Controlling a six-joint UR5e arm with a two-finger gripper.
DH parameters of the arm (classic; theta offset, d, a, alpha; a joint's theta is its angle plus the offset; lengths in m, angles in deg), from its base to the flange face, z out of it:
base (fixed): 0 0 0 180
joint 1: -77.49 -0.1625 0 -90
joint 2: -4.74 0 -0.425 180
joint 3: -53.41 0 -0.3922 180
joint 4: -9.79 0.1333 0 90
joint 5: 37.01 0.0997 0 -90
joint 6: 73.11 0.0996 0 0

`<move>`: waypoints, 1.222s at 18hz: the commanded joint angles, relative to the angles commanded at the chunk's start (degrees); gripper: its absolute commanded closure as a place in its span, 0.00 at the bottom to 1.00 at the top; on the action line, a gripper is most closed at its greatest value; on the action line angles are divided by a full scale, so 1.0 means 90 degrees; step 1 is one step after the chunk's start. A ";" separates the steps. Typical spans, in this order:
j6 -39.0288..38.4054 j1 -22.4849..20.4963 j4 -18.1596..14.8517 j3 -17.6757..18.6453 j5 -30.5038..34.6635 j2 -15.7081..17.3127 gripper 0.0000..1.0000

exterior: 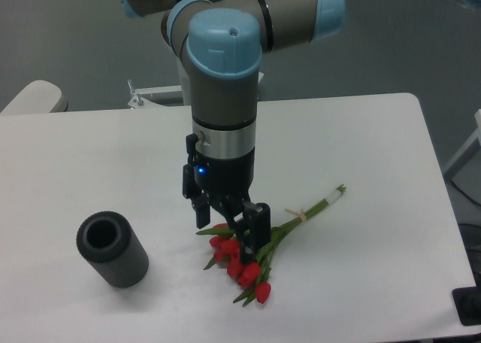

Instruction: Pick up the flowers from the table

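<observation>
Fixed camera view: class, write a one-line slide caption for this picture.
Robot arm's tool lowered over the blooms of the flowers lying on the white table, with a black cylinder standing apart to one side.

place: lab | evidence: robot arm [225,95] at bare white table [361,147], grey floor [75,27]

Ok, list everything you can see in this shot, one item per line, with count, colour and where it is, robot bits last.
table: one, white, fills most of the view
flowers: one bunch, red tulips with green stems and a tan tie, lying on the table right of centre, near the front edge
black cylinder: one, black, hollow, standing on the table at front left
metal bracket: one, silver, at the table's far edge
arm: one, grey with light blue caps, reaching down from the top
gripper: one, black, above the tulip heads; holding nothing
</observation>
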 joint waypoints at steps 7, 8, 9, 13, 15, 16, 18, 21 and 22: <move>-0.0088 0.0000 0.0000 0.0098 0.0010 0.0019 0.00; -0.0098 0.0010 0.0000 0.0107 0.0010 0.0020 0.00; -0.0117 0.0010 0.0000 0.0107 0.0010 0.0020 0.00; -0.0672 0.0000 -0.0010 0.0175 0.0088 0.0049 0.00; -0.0868 -0.0049 -0.0039 0.0457 0.0127 0.0107 0.00; -0.0937 -0.0068 -0.0039 0.0701 0.0185 0.0223 0.00; -0.1083 -0.0175 0.0020 0.1247 0.0457 0.0370 0.00; -0.1162 -0.0273 0.0029 0.1591 0.1296 0.0313 0.00; -0.1152 -0.0302 0.0029 0.1611 0.1540 0.0235 0.00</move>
